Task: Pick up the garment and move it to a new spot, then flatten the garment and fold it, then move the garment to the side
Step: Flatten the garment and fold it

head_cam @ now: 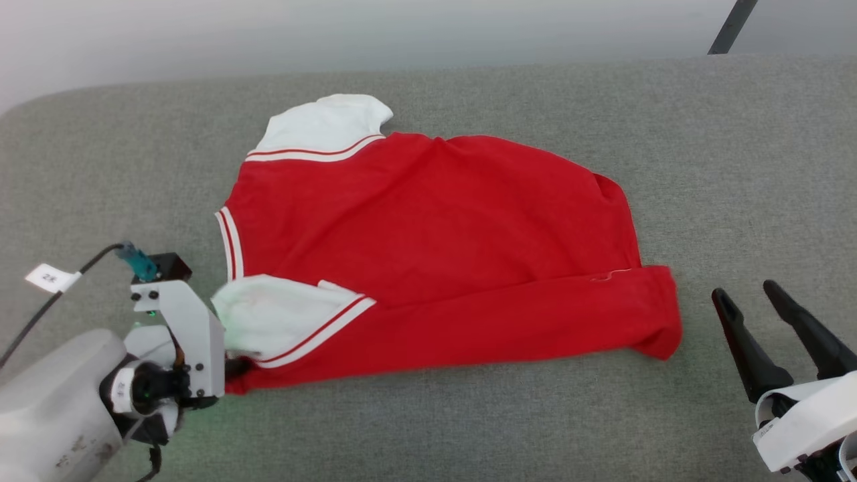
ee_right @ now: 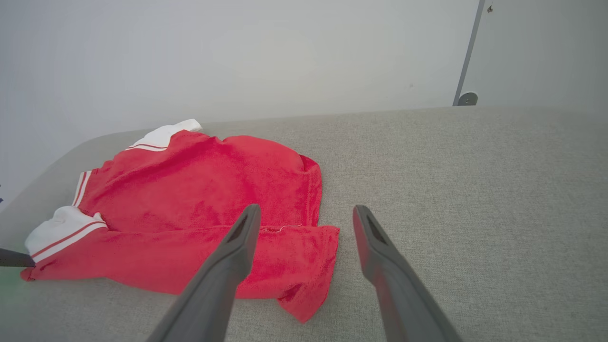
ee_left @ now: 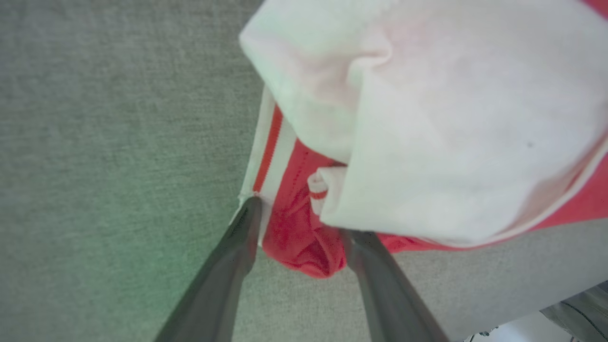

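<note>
Left hand (ee_left: 301, 221) spread, straddling jersey (head_cam: 428, 248) near-left corner, one tip under sleeve (ee_left: 451, 142); right hand (head_cam: 744, 289) spread over bare bench (head_cam: 736, 134).

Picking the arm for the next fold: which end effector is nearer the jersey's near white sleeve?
Left. The left end effector straddles the jersey's red corner beside the sleeve; the right end effector is apart, off the jersey's opposite end.
</note>
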